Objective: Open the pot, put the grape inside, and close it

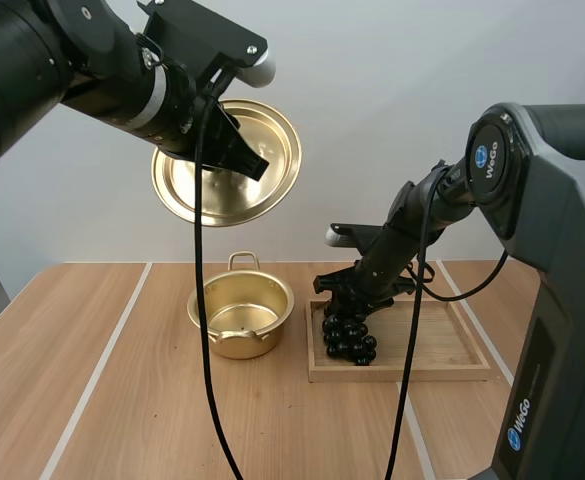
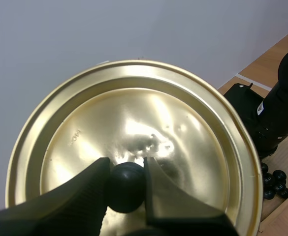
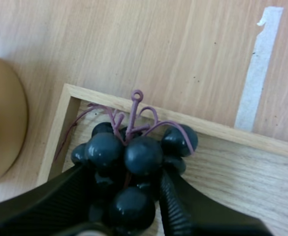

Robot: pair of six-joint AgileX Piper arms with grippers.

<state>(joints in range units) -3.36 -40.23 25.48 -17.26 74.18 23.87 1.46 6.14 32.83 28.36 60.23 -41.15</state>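
Got the left hand (image 2: 126, 183) closest to the lens, clamped on the black knob (image 2: 126, 191) of the lid (image 1: 277, 125), one finger on each side of it. Holding that gold lid way up in the air, stood nearly on edge, knob side turned back toward the arm. Hangs right over the pot (image 1: 242, 345), well apart from it. Get the pinch itself from the left wrist view and the lid's height over the pot from the high view.

Below that, spot the pot sitting open on the table (image 1: 102, 400), small handle on its far side.

Just right of the pot, find the wooden tray (image 1: 442, 352) with the grape bunch (image 1: 349, 338) at its left end, the end nearest the pot. Got the right hand (image 1: 344, 300) closed on the bunch, a finger down each flank, berries squeezed between. From the right wrist view, can make out the purple stem loop pointing away from the hand toward the tray's rim, so the long axis runs straight out from between the fingers. From the high view, reads as a dark clump reaching from the fingertips down toward the tray's near left corner. Can't tell whether it's resting on the tray floor or just off it.
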